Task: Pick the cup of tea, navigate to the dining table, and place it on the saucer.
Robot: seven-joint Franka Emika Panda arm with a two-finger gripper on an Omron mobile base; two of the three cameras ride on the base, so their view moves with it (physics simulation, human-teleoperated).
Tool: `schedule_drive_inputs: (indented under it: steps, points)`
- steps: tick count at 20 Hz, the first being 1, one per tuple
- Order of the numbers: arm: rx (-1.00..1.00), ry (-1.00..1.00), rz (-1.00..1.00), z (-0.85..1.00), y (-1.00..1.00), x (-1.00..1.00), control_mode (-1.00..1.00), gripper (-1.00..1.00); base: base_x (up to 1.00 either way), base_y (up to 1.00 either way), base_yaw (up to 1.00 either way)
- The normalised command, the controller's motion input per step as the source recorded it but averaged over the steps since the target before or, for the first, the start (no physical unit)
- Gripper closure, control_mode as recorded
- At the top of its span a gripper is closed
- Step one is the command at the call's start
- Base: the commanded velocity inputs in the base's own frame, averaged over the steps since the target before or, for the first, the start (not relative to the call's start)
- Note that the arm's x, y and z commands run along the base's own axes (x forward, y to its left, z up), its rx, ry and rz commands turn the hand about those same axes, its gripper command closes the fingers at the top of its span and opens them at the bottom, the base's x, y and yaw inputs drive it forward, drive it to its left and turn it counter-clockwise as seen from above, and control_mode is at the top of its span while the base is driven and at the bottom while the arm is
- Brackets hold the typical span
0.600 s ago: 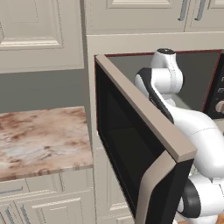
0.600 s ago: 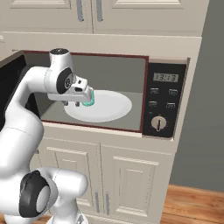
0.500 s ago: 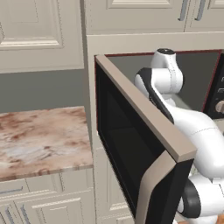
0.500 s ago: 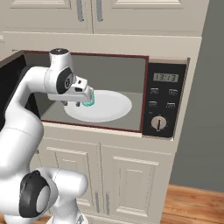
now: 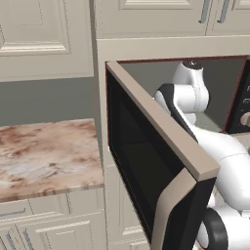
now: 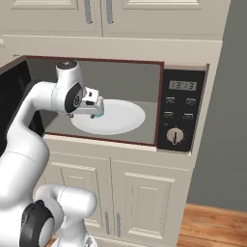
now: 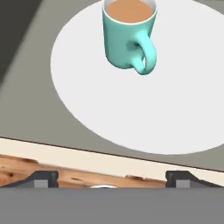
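Left base view: arm reaches past the open microwave door [image 5: 161,171]; right base view: gripper [image 6: 96,110] over the turntable [image 6: 123,116]; hand view: jaws released, cup of tea [image 7: 129,35] upright on turntable, handle facing camera, so straddle the body squarely before closing.

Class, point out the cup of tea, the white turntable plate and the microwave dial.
cup of tea [image 7: 124,41], hand view, teal side wall.
turntable plate [image 6: 126,116], right base view, bare surface.
microwave dial [image 6: 175,136], right base view, knob centre.

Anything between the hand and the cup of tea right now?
No. In the hand view, bare white turntable plate lies between the open hand and the cup of tea.
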Motion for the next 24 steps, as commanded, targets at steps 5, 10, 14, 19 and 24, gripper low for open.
schedule_drive_inputs:
  steps: [5, 10, 14, 19, 24]
  points:
    - [0.0, -0.24, 0.11, -0.29, -0.1, 0.0, -1.0, -1.0, 0.0, 0.0, 0.0]
    - [0.01, -0.15, 0.04, -0.06, -0.1, 0.0, -1.0, -1.0, 0.0, 0.0, 0.0]
    - [0.08, -0.15, 0.14, -0.01, -0.17, 0.0, -1.0, -1.0, 0.0, 0.0, 0.0]
    - [0.13, -0.12, 0.14, 0.0, -0.16, 0.23, -1.0, -1.0, 0.0, 0.0, 0.0]
    - [0.07, -0.02, 0.05, 0.0, 0.0, 0.54, -1.0, -1.0, 0.0, 0.0, 0.0]
